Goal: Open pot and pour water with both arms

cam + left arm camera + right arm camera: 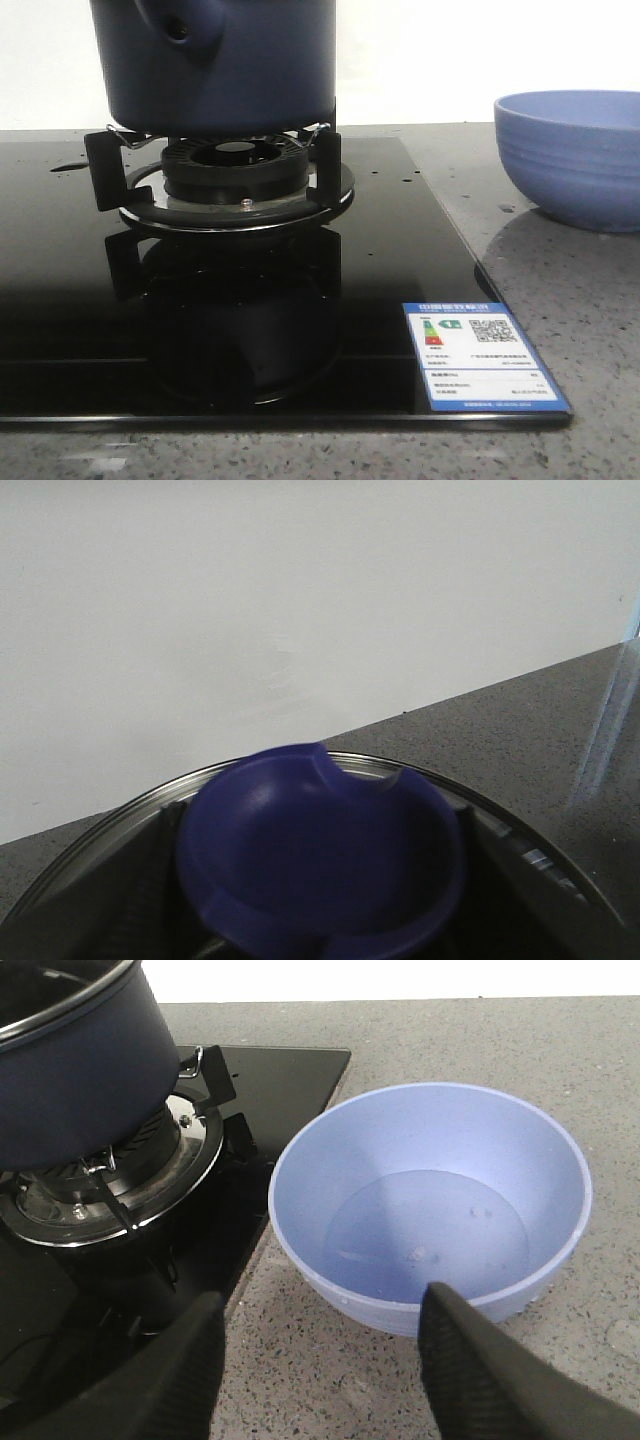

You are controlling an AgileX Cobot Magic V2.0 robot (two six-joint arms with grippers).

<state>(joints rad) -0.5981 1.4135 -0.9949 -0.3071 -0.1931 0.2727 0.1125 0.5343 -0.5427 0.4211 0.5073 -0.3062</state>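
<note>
Front view: you have the pot (215, 62) seated on the burner grate (225, 170) of the black glass hob (80, 300), toward its far edge. The pot's stub handle (185, 28) points at the camera; its rim is cut off by the frame, so lid status can't be read here. The light blue bowl (575, 155) stands on the grey counter (560, 320), off the hob's right edge, well apart from the pot. Small droplets speckle the glass near the far right corner. Neither arm shows.

Left wrist view: a dark blue, dished knob-like piece (320, 855) fills the lower frame, with a shiny metal rim (120, 805) curving behind it. This looks like the lid on the pot, but the fingers are hidden; you can't tell whether the left tool is spread or clamped.

Right wrist view: the right gripper (320, 1360) is spread wide, pinching nothing, hovering over the counter just beside the bowl (430, 1200). The bowl holds a shallow pool of water (425, 1230). The pot (75, 1070) sits on the grate with its steel-edged lid apparently still on.

Judgement: opening isn't done yet. Water already in the bowl suggests pouring is still to come. Likely left for you: lifting the lid off, then pouring the bowl's water into the pot.
</note>
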